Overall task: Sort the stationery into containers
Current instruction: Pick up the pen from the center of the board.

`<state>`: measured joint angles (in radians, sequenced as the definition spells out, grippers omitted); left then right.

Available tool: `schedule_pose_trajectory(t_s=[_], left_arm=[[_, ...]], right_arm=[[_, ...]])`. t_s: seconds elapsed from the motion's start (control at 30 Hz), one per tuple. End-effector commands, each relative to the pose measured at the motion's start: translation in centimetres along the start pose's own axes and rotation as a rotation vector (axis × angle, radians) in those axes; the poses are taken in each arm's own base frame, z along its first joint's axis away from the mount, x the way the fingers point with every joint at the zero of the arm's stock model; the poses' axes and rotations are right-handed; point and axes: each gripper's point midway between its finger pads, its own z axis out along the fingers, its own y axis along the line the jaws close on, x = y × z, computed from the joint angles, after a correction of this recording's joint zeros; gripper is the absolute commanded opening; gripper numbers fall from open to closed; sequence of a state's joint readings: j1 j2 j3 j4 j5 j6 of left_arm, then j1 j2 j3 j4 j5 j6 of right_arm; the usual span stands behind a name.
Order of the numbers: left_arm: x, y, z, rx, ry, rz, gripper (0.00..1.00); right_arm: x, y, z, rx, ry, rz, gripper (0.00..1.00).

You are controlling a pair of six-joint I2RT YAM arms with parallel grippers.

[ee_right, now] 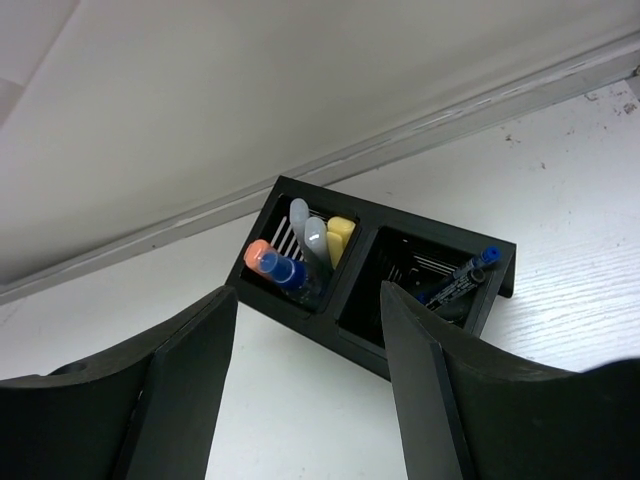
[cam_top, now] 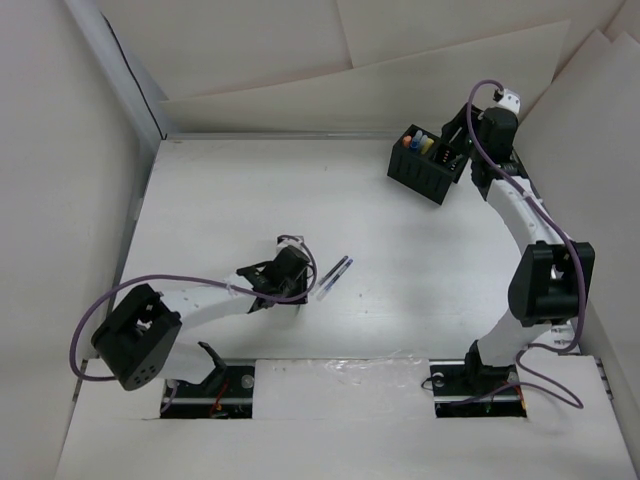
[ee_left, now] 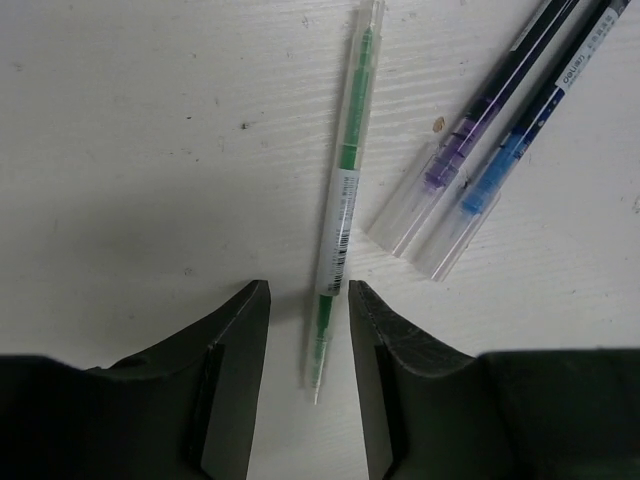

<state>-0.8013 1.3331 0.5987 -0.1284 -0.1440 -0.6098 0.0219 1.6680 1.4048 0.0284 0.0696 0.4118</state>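
Observation:
A thin green pen (ee_left: pixel 345 200) lies on the white table, its tip end between the fingers of my open left gripper (ee_left: pixel 308 288), touching neither. Two clear pens with dark caps, one purple (ee_left: pixel 478 115) and one blue (ee_left: pixel 520 140), lie just right of it; they also show in the top view (cam_top: pixel 333 278) beside the left gripper (cam_top: pixel 297 278). The black organiser (ee_right: pixel 350 320) holds orange-capped (ee_right: pixel 258 256), blue (ee_right: pixel 285 272), grey and yellow (ee_right: pixel 340 235) markers in its left compartment and a blue pen (ee_right: pixel 462 280) in its right. My right gripper (ee_right: pixel 308 290) is open and empty just above it.
The organiser (cam_top: pixel 428 165) stands at the far right of the table, upright, with the right gripper (cam_top: pixel 452 148) above it. White walls enclose the table at the back and on both sides. The arm bases sit at the near edge.

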Motion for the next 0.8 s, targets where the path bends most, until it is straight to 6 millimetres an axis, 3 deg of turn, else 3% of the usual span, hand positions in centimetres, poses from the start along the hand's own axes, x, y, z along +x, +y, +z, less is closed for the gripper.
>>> schedule_pose_trajectory(t_s=[0.0,0.2,0.37,0.47,0.6,0.67,0.73,0.77], left_arm=[[0.2,0.7,0.1,-0.048,0.010,-0.011,0.33],[0.3,0.9,0.6,-0.070,0.022,-0.005,0.23],[0.0,0.9,0.8,-0.106,0.002,0.009,0.07],[-0.5,1.2,0.6,-0.135,-0.023,0.019,0.03],[-3.5,0.2,-1.0,-0.113,-0.127,-0.007,0.02],[-5.4,-0.4,-2.4,-0.088,-0.195,-0.020,0.02],[-7.1,-1.7,-3.4,-0.031,-0.246,-0.019,0.03],[-8.6,-3.0,-4.1,0.019,-0.291,-0.018,0.03]], right_arm=[[-2.7,1.5,-1.5,-0.049,-0.068,0.018,0.65],[-2.2,1.9,-1.8,-0.080,-0.054,0.017,0.65],[-1.9,3.4,-2.9,-0.160,-0.025,0.033,0.65],[-0.4,5.2,-3.6,-0.238,0.021,0.035,0.65],[2.3,9.1,-5.7,-0.403,0.120,0.043,0.65],[5.2,11.0,-7.2,-0.489,0.206,0.044,0.60],[6.3,13.1,-8.8,-0.578,0.233,0.042,0.46],[8.0,14.9,-10.1,-0.650,0.282,0.033,0.38]])
